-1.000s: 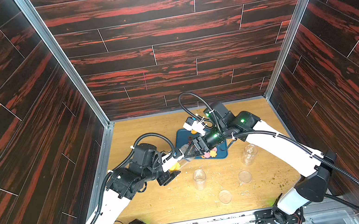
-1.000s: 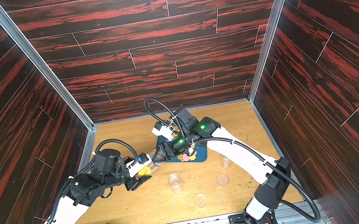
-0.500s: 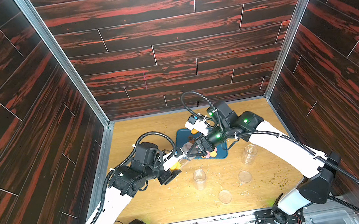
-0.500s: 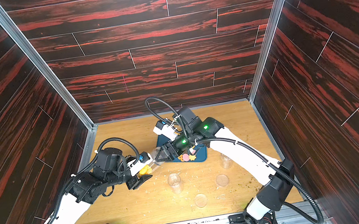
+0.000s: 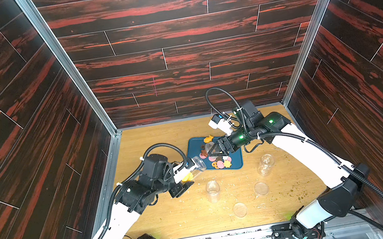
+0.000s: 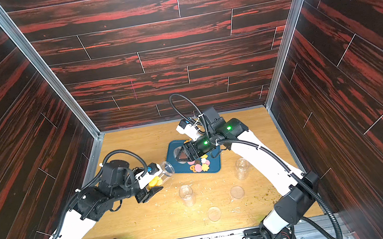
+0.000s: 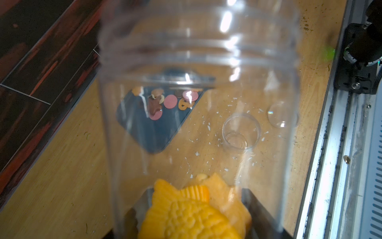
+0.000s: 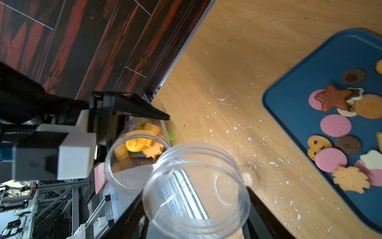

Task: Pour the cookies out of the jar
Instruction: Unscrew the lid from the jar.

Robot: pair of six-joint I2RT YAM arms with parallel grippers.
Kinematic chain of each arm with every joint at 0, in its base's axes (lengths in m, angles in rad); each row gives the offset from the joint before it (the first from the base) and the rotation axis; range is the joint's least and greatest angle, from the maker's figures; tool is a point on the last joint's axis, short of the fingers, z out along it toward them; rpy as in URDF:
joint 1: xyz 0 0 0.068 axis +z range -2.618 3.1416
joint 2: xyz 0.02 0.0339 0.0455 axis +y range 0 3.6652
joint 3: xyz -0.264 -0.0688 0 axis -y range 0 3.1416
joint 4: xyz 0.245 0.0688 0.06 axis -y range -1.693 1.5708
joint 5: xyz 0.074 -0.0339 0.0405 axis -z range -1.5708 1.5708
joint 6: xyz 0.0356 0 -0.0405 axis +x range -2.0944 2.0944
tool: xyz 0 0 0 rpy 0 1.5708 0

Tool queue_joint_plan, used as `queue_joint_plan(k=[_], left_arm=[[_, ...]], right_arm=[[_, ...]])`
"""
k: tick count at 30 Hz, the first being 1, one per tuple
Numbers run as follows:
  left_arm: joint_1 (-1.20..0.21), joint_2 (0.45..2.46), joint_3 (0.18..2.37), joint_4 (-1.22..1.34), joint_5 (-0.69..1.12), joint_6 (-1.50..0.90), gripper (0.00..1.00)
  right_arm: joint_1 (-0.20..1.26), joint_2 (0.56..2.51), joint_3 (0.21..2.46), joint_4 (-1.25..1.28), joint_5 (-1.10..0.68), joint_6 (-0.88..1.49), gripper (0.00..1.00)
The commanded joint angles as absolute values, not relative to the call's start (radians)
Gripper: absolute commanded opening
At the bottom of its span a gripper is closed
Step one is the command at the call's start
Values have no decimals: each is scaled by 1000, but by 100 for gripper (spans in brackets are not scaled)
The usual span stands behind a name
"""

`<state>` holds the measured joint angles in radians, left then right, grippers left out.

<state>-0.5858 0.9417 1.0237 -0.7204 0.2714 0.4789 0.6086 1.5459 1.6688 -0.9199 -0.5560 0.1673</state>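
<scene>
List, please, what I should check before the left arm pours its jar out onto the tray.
1. Left hand grip on the clear plastic jar: ok, shut around it.
2. Jar mouth lidless: ok.
3. Orange fish-shaped cookies poured out: not ok, they sit at the jar's base.
4. Mouth over the dark blue tray: cannot tell; it meets the tray's edge in both top views.
5. Right hand, holding the jar's clear lid, clear of the pour: likely not ok, close beside that mouth.

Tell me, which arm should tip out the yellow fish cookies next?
Left. The left gripper holds the tilted jar with the fish cookies inside, mouth pointing toward the blue tray. The right gripper only holds the jar's lid.
</scene>
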Motion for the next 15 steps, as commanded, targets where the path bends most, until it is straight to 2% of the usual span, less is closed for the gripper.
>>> queue_joint_plan(k=[1, 8, 15], left_arm=[[-588, 884, 1010, -647, 235, 411, 51], [-587, 740, 932, -471, 140, 211, 52], [-588, 657, 908, -436, 125, 81, 52]], right_arm=[[602, 1535, 1688, -948, -525, 163, 64], [602, 1610, 1685, -931, -520, 230, 64], [603, 1657, 1665, -887, -532, 275, 64]])
